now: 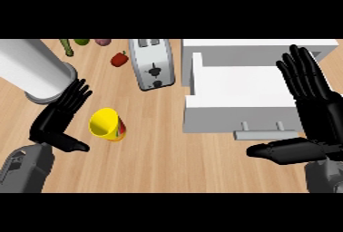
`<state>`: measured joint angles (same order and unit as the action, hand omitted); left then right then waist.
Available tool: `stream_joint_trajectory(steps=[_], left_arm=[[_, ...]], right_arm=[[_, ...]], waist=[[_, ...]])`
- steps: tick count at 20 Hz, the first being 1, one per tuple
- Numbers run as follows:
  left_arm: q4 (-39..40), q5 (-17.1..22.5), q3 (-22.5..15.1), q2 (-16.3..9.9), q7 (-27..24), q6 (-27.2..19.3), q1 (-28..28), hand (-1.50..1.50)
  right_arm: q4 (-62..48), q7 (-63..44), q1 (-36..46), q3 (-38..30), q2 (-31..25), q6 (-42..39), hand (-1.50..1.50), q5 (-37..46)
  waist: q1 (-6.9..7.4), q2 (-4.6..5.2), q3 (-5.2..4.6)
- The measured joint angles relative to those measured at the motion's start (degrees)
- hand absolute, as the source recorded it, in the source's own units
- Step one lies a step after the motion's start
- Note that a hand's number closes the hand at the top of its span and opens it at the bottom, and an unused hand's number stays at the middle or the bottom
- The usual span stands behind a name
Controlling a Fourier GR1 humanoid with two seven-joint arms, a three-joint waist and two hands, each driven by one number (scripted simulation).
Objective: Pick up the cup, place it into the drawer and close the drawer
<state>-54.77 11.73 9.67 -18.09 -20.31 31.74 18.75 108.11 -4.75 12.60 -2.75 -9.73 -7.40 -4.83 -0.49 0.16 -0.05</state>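
the yellow cup (107, 124) stood on the wooden counter (154, 154) toward the near left, leaning a little, its open mouth facing up and left. just to its left the left hand (59, 120) was spread open, fingers straight and pointing far, thumb stuck out toward the near side of the cup; it had hold of nothing and a sliver of counter showed between palm and cup. the step in hand looked like the grasp itself.

to do it well, the hand would need to slide right so the cup sat between thumb and fingers, then curl round the body below the rim rather than on the lip, since a nudge from straight fingers could tip or roll so light a thing.

the white drawer (234, 90) stood pulled open at the far right, its handle (264, 131) on the near face. the right hand (311, 113) was open too, fingers up, resting at the right edge beside the drawer and holding nothing. a toaster (152, 63) sat between cup and drawer on the far side, and a white cylinder (33, 68) stood just beyond the left hand's fingertips, so the lift was best taken straight up before crossing right.
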Motion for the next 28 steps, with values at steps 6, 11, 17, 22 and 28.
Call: stream_joint_trajectory(steps=[6,11,17,22,28], left_arm=[[15.89,-6.51,0.07,-1.21,-10.75,-0.19,4.40,-1.50],[28.43,-11.52,-0.50,-1.65,-18.56,-3.81,8.06,-1.50],[37.59,-14.31,-0.63,-1.08,-24.55,-7.24,11.26,-1.50],[40.65,-15.33,-0.77,-0.33,-28.44,-8.88,11.53,-1.50],[42.84,-16.12,-0.89,0.57,-30.99,-10.11,12.33,-1.50]], right_arm=[[-0.83,-0.39,1.19,-0.95,-0.30,-0.70,-1.50,-0.48],[-0.80,-1.50,2.82,-1.37,-0.50,-0.71,-1.50,-0.74],[-1.39,-1.60,3.86,-1.85,-0.65,-1.03,-1.50,-1.16],[-0.79,-1.98,3.25,-2.29,-1.35,-2.04,-1.50,-1.94],[0.08,-2.76,3.48,-2.70,-1.71,-2.48,-1.50,-2.78]], waist=[[-0.30,0.10,-0.02],[-0.70,0.26,-0.08],[-1.18,0.49,-0.15],[-1.53,0.63,-0.21],[-1.97,0.81,-0.26]])
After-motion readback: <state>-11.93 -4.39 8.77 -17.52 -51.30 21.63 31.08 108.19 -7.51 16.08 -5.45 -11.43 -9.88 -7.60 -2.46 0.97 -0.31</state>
